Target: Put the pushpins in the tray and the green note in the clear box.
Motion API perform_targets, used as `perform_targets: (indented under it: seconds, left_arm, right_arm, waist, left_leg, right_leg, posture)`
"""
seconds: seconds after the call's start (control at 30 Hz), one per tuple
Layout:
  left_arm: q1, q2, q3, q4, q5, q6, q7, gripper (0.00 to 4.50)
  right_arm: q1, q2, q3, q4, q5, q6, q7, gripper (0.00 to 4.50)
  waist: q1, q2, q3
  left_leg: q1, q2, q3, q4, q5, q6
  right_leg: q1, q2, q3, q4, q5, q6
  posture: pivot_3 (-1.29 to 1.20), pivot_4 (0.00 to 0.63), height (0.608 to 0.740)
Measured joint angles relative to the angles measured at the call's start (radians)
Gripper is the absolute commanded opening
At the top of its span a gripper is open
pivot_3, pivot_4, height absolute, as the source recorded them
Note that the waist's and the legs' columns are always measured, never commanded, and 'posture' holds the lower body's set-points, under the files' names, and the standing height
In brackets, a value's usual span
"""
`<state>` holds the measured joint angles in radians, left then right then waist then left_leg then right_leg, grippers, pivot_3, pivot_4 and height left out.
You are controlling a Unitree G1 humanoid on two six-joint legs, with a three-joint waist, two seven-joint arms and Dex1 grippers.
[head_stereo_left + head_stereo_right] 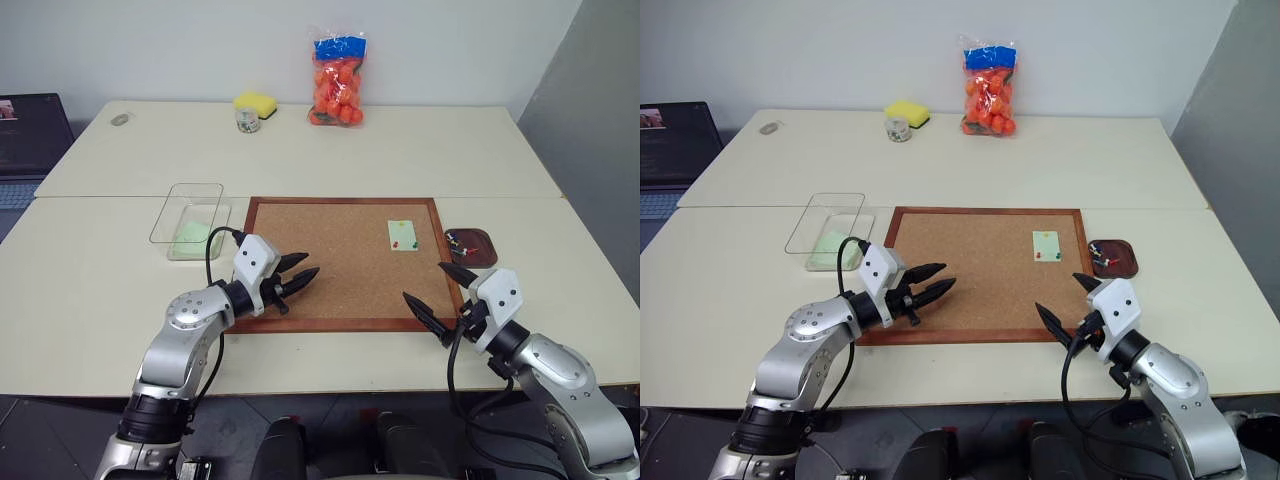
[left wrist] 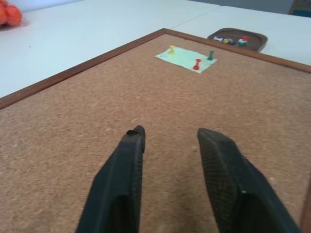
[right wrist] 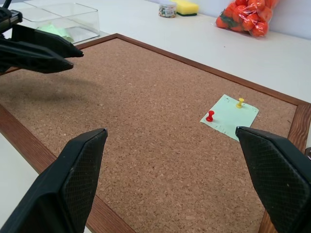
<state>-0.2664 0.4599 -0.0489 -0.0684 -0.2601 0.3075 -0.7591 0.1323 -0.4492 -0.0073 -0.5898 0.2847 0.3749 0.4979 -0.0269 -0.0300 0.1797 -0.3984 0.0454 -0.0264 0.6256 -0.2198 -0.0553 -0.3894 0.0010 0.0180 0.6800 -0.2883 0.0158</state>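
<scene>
Both grippers sit closest to the head camera, hovering low over the near edge of the cork board. At about seven o'clock the left gripper points across the cork with its black fingers narrowed to a slim gap and nothing between them; at about five o'clock the right gripper has its textured fingers spread wide, also empty, angled toward the far left of the board.

Out at two o'clock on the cork lies the green note, a thin pale slip lying flat, fixed there by the pushpins: a red one and a yellow one show in the right wrist view, and the left wrist view adds a green one. Their tiny plastic heads stand upright, so the paper cannot be lifted until, I judge, each pin is pulled out.

Just off the board's right frame, at three o'clock, the tray is a shallow dark reddish-brown dish with rounded corners, already holding a few loose pins. Opposite, at ten o'clock beside the left frame, stands the clear box, transparent with low walls and something pale green inside.

Farther back, near twelve o'clock, are a yellow sponge, a small jar and a bag of orange balls.
</scene>
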Motion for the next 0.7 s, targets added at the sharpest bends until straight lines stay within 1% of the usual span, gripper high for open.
perform_targets:
  seconds: [0.1,0.17,0.27,0.43,0.7]
  left_arm:
    - [-0.009,0.001,-0.016,0.044,0.017,-0.01,-0.009,0.48]
    - [-0.018,-0.002,-0.034,0.093,0.036,-0.021,-0.014,0.04]
    - [-0.026,-0.01,-0.046,0.135,0.051,-0.045,-0.014,0.04]
    - [-0.051,-0.028,-0.06,0.179,0.081,-0.09,-0.007,0.04]
    - [-0.059,-0.032,-0.07,0.195,0.101,-0.102,-0.008,0.04]
  right_arm:
    - [-0.006,0.004,0.002,0.005,-0.013,-0.009,-0.007,4.5]
    - [-0.036,0.017,0.002,0.011,-0.028,-0.012,-0.024,4.5]
    - [-0.067,0.025,0.001,0.013,-0.038,-0.012,-0.049,4.5]
    - [-0.12,0.04,-0.009,0.026,-0.052,0.061,-0.11,4.5]
    - [-0.338,0.091,-0.064,0.116,0.011,0.3,-0.204,4.5]
  waist:
    - [-0.001,0.0,0.0]
    - [-0.001,0.0,0.0]
    - [0.0,0.0,0.0]
    - [0.001,0.0,0.0]
    - [0.0,0.001,-0.001]
  left_leg:
    - [0.0,0.0,0.0,0.0,0.0,0.0]
    - [0.0,0.0,0.0,0.0,0.0,0.0]
    - [0.0,0.0,0.0,0.0,0.0,0.0]
    - [0.0,0.0,0.0,0.0,0.0,0.0]
    - [0.001,0.0,0.0,0.002,0.0,0.0]
  right_leg:
    - [0.0,0.0,0.0,0.0,0.0,0.0]
    - [0.0,0.0,0.0,0.0,0.0,0.0]
    - [0.0,0.0,0.0,0.0,0.0,0.0]
    - [0.0,0.0,0.0,0.0,0.0,0.0]
    - [0.001,0.0,0.0,0.001,0.001,0.002]
  posture:
    - [0.0,0.15,0.74]
    - [0.0,0.15,0.74]
    - [0.0,0.15,0.74]
    - [0.0,0.15,0.74]
    - [0.0,0.15,0.74]
